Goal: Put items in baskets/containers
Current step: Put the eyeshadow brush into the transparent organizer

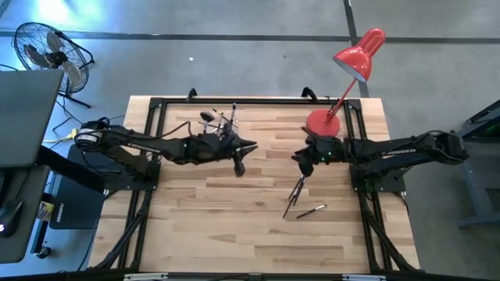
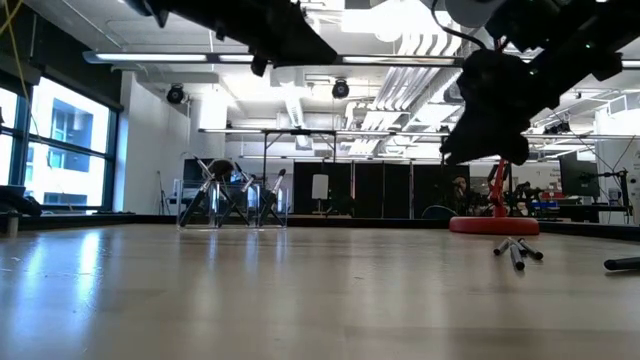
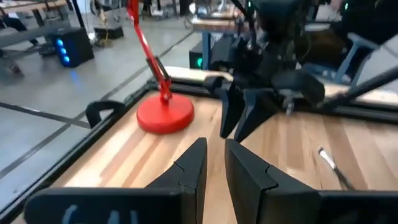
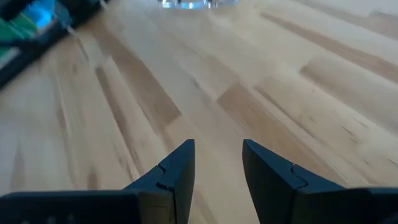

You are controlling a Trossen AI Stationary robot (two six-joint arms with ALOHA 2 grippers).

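1. On the wooden bench (image 1: 234, 218), far-left area: clear holder (image 1: 221, 122) stood upright w/ several dark brushes (image 1: 228, 117) splayed out of its top; in low view the same holder (image 2: 232, 207) sat at the far edge, handles crossing inside it.
2. Left gripper (image 1: 251, 147) hovered above the bench just right of the holder, pointing toward centre; jaws nearly closed, only a narrow slit between the fingers (image 3: 186, 177), nothing held.
3. Right gripper (image 1: 300, 159) hung above the bench beside the red lamp base (image 1: 323, 122), pointing toward the left arm; jaws parted w/ a clear gap, empty, fingers (image 4: 177, 168) over bare wood.
4. Loose brushes (image 1: 298, 190): a small bundle lay on the bench just in front of the right gripper, tips fanned slightly; one separate brush (image 1: 312, 211) lay near it, a bit further toward the front edge. Low view showed their ends (image 2: 517, 250) flat on the surface, near the lamp base (image 2: 493, 226).
5. Red desk lamp (image 1: 359, 53) rose from its base at far right, shade leaning out past the bench edge.
6. Floor fan (image 1: 48, 48) stood off the bench, far left.
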